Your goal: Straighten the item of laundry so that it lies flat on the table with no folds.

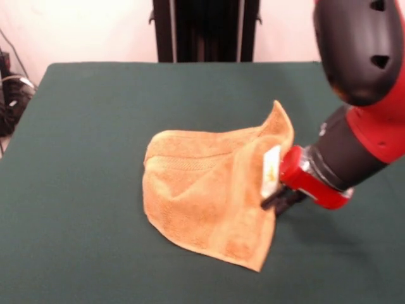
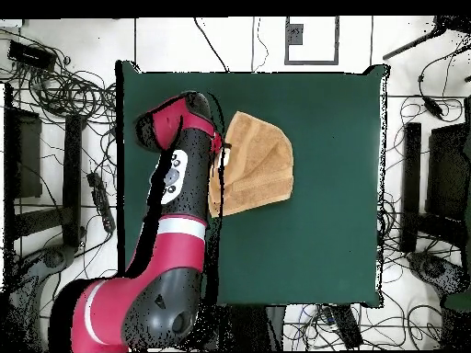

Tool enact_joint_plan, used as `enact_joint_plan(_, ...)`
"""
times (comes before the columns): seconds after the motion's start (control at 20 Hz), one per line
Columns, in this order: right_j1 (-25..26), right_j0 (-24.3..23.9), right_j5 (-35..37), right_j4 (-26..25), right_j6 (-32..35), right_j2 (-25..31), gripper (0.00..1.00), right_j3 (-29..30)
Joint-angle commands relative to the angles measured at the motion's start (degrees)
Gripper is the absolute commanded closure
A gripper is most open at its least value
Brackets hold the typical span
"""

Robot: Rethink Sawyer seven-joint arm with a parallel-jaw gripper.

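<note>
The orange-tan towel (image 1: 202,190) lies crumpled near the middle of the green table (image 1: 88,126). Its right edge is lifted and stands up in a peak, with the white tag (image 1: 271,170) showing there. My gripper (image 1: 277,200) comes in low from the right and is shut on that raised edge, just under the tag. The rest of the towel rests on the table with a fold across its upper part. In the overhead view the towel (image 2: 262,165) lies right of my arm, and the gripper (image 2: 219,164) is at its left edge, mostly hidden by the arm.
My arm's red and black links (image 1: 367,69) fill the right side of the front view. The pedestal (image 1: 205,28) stands at the table's far edge. Cables and equipment (image 2: 64,92) lie on the floor around the table (image 2: 331,230).
</note>
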Motion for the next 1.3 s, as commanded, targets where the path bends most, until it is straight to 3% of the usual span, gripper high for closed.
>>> enact_joint_plan(0.05,4.1,3.4,5.0,7.7,18.7,6.1,1.0,-8.4)
enact_joint_plan(0.35,5.2,3.4,6.3,9.9,20.7,4.6,1.0,-11.2)
enact_joint_plan(1.3,6.8,2.7,6.0,16.2,28.3,5.4,1.0,-10.9)
